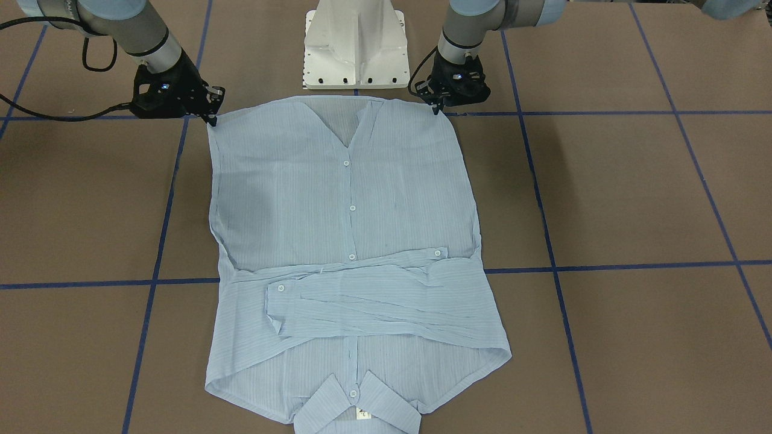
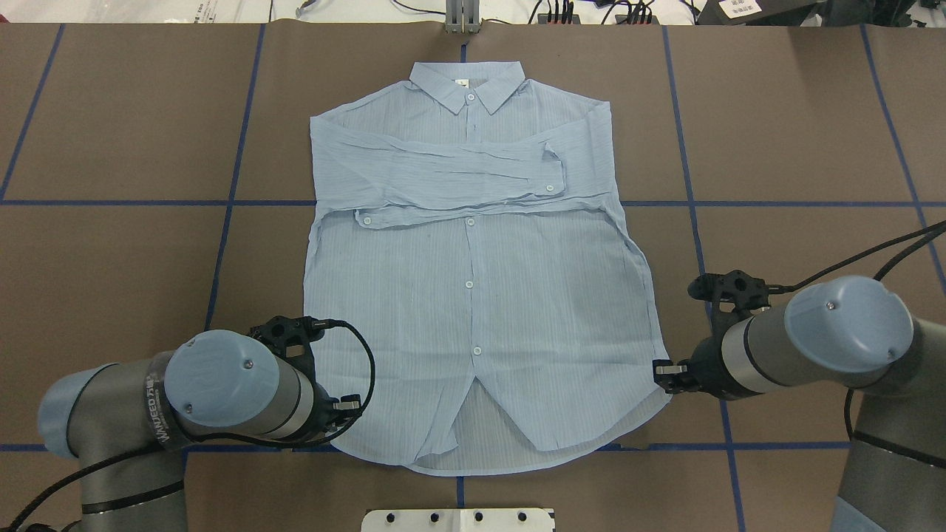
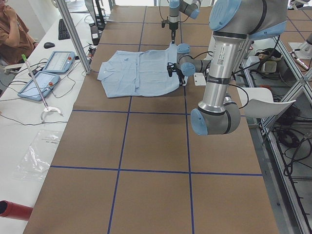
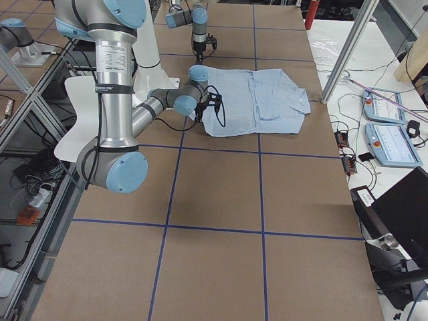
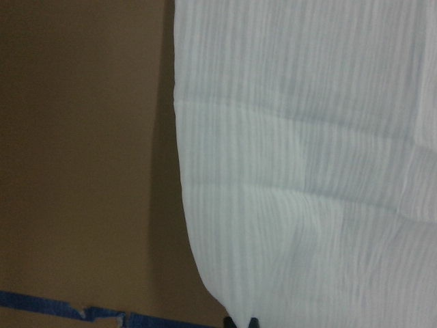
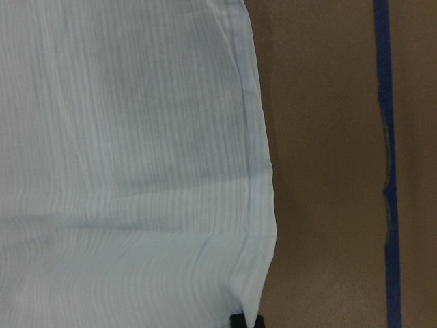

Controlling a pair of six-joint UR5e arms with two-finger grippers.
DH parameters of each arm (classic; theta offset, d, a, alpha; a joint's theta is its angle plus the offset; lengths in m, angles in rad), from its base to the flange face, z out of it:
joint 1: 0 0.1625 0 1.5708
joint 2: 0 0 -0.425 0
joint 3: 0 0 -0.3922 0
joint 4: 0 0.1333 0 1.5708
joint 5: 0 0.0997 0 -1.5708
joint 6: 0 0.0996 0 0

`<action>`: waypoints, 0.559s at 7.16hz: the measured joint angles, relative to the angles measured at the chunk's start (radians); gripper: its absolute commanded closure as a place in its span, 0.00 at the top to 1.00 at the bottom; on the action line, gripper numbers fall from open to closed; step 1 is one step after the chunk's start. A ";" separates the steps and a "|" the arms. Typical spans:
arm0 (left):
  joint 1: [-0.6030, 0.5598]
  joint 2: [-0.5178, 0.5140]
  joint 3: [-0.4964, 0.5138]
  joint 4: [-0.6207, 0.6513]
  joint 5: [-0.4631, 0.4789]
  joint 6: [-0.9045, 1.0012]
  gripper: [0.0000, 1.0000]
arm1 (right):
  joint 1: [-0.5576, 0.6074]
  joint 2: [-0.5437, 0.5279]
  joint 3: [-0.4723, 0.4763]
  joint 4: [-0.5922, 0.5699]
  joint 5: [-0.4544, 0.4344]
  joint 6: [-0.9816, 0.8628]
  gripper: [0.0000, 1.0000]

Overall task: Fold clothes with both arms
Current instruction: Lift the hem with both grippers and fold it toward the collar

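Brown table (image 1: 633, 193) with blue tape lines (image 1: 603, 266), perhaps two control tablets (image 3: 59, 62), keyboard (image 3: 64, 29), red tube (image 3: 12, 209)

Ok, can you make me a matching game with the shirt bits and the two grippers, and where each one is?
Things:
1 collar
2 sleeves
3 left gripper
4 right gripper

Places:
A at the shirt's hem corner on the robot's right
B folded across the chest
C at the end farthest from the robot
D at the hem corner on the robot's left

Pairs: 1-C, 2-B, 3-D, 4-A
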State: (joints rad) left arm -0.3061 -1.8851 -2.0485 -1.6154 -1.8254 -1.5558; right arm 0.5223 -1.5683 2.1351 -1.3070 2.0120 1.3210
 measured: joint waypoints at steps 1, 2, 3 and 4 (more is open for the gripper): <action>-0.013 0.001 -0.004 0.002 0.000 0.014 0.00 | 0.020 0.000 -0.003 0.000 0.015 -0.012 0.00; -0.022 0.001 -0.006 0.003 -0.001 0.023 0.00 | 0.035 0.000 -0.007 0.000 0.022 -0.018 0.00; -0.027 -0.001 -0.007 0.002 -0.003 0.027 0.00 | 0.054 0.001 -0.011 -0.001 0.030 -0.025 0.00; -0.031 -0.003 -0.010 0.001 -0.005 0.027 0.00 | 0.084 0.002 -0.018 -0.001 0.050 -0.037 0.00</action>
State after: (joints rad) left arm -0.3371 -1.8886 -2.0585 -1.6142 -1.8303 -1.5284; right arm 0.6059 -1.5658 2.1175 -1.3083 2.0620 1.2836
